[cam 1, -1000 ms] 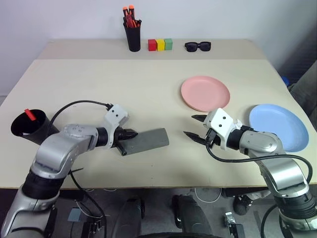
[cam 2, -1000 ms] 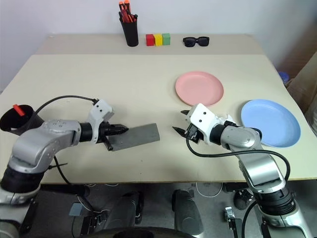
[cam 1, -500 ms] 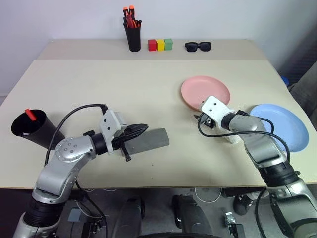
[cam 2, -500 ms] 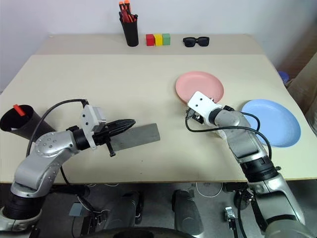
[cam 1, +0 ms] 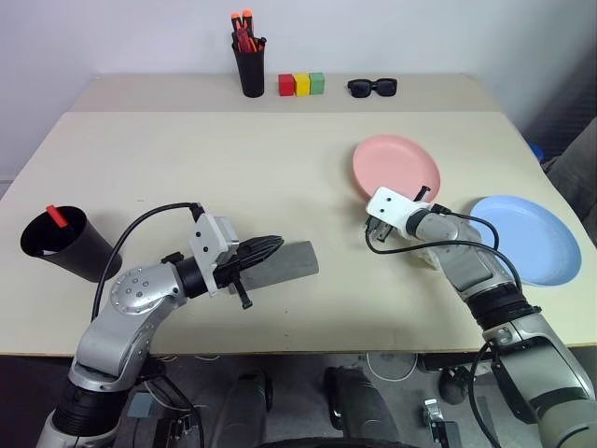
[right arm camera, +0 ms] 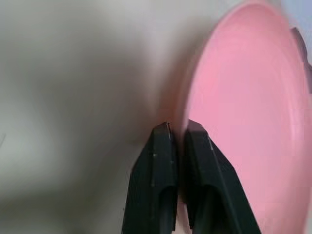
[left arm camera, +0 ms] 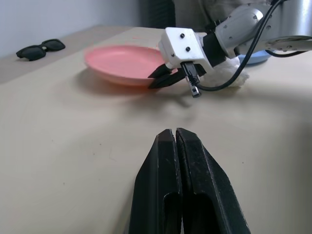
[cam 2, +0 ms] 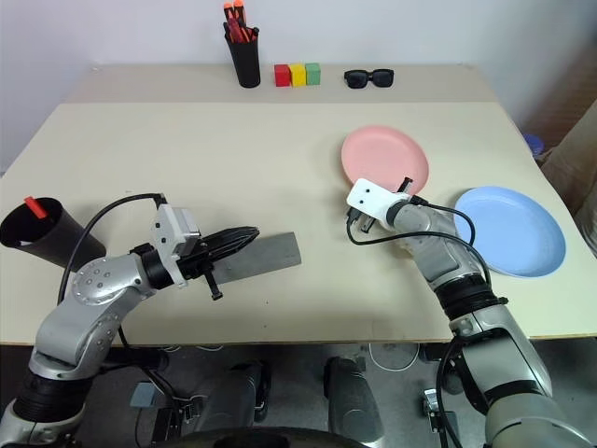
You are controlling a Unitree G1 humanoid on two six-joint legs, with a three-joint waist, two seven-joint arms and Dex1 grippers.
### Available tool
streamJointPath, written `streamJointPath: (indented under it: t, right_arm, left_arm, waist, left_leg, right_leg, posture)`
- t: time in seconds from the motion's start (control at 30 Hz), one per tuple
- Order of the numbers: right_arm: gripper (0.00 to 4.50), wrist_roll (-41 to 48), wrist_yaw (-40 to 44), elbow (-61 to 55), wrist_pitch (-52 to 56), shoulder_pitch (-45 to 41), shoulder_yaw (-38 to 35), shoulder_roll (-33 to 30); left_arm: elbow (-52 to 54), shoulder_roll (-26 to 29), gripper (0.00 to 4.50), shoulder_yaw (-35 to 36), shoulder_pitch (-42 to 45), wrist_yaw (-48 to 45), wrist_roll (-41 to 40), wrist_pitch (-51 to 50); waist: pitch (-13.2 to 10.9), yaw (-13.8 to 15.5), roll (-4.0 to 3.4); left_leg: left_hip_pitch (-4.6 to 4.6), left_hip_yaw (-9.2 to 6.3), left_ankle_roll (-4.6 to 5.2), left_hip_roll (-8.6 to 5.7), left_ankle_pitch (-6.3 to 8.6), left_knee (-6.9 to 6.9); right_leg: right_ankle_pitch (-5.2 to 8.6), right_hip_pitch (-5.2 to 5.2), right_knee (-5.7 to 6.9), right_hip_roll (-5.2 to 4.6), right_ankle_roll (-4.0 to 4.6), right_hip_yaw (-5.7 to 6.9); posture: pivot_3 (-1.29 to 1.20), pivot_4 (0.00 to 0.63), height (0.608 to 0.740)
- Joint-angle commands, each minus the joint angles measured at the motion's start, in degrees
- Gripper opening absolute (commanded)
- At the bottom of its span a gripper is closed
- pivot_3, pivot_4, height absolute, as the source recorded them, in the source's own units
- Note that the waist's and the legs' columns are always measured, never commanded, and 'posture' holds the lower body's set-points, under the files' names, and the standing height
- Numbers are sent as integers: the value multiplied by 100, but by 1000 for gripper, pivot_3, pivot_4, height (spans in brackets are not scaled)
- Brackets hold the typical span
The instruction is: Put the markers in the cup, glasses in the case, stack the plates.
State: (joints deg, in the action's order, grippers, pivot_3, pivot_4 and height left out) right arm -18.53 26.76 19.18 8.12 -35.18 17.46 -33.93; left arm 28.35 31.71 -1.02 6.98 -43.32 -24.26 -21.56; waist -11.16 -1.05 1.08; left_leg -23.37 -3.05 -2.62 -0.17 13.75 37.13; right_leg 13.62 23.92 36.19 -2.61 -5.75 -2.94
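Two round shallow plates on the table's right half, pink plate (cam 1: 396,167) farther, light blue plate (cam 1: 525,239) to its right and nearer, right gripper (right arm camera: 178,134) closed on the pink plate's near rim, left gripper (left arm camera: 174,139) closed, empty, over the grey case (cam 1: 280,265).

The pink plate (cam 1: 396,167) pinched at its rim by the right claw (left arm camera: 163,78) looks like smooth matt plastic. Beside that claw, the blue plate (cam 1: 527,239) looks alike. The table (cam 1: 187,168) is smooth, matt beige laminate. By the left claw (cam 2: 233,239), the grey case (cam 1: 280,264) looks felt-like.
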Motion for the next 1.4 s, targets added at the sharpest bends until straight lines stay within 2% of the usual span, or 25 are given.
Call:
streamJointPath:
  t: [0.03, 0.23, 0.37, 0.47, 0.57, 0.77, 0.87, 1.03, 1.23, 1.4]
  right_arm:
    - [57, -175, -15, -855, 3, 130, -316, -321]
    - [57, 524, 776, -3067, 956, 1381, -1772, -1194]
    - [57, 843, 1509, -4322, 1675, 2919, -3249, -1804]
    - [57, 770, 1720, -4654, 1830, 3895, -3936, -1993]
    - [57, 522, 1568, -4544, 1641, 4400, -4054, -2065]
    - [57, 457, 1435, -3969, 1469, 4432, -3910, -2075]
    - [1024, 430, 1405, -3741, 1364, 4364, -3859, -2144]
    - [3389, 839, 1756, -3995, 1331, 4349, -4006, -2183]
    - [3389, 2058, 2180, -4633, 1971, 4030, -4050, -1766]
    - [3389, 1965, 1853, -4496, 1935, 3813, -3376, -1514]
  left_arm:
    - [189, -63, 0, -37, 65, -29, -67, 138]
    - [-183, -254, 0, -439, 446, -376, -35, 312]
    - [-779, -461, 0, -759, 868, -799, 36, 601]
    - [-1222, -631, 0, -942, 1133, -1056, 101, 877]
    - [-1544, -793, 0, -1081, 1311, -1233, 176, 1108]
    - [-1695, -914, 0, -1148, 1331, -1299, 297, 1313]
    - [-1569, -846, 0, -1094, 1199, -1253, 301, 1291]
    - [-1391, -751, 0, -1033, 1069, -1143, 266, 1194]
    - [-1361, -719, 0, -1039, 1135, -1044, 264, 1158]
    - [-1294, -696, 0, -1013, 1197, -993, 226, 1080]
  waist:
    - [-1, 23, -1]
    - [-1, 80, -4]
    - [4, 133, -13]
    - [6, 128, -18]
    - [8, 42, -20]
    - [11, 11, -25]
    - [11, 24, -25]
    - [11, 28, -25]
    - [11, 27, -25]
    - [11, 38, -23]
  left_leg:
    - [-1, -1, 0, 0, 0, 0]
    - [-3, -10, 0, -5, 0, 3]
    - [5, -13, 2, -5, 1, 2]
    - [20, -10, 2, -4, 1, 4]
    - [39, 3, 2, -2, 1, 5]
    - [57, 12, 2, 0, 2, 0]
    - [55, 12, 3, -2, 2, 1]
    - [56, 10, 4, -1, 2, 1]
    - [57, 8, 4, -1, 3, 1]
    - [55, 6, 4, -2, 3, 3]
  right_leg:
    - [0, 0, 0, -1, 0, 0]
    - [2, -9, -5, -3, 1, 3]
    - [13, -22, -7, -1, 14, 5]
    - [16, -35, -7, 1, 17, 5]
    - [17, -49, -8, 0, 19, -1]
    - [18, -56, -6, 1, 19, -10]
    - [18, -57, -7, -1, 18, -10]
    - [19, -58, -7, -1, 16, -10]
    - [20, -60, -7, 0, 14, -10]
    - [21, -63, -9, -2, 13, -9]
  posture:
    - [0, 150, 740]
    - [0, 150, 740]
    - [0, 150, 740]
    - [0, 150, 740]
    - [0, 150, 740]
    - [0, 150, 740]
    - [0, 150, 740]
    - [0, 150, 740]
    - [0, 150, 740]
    - [0, 150, 740]
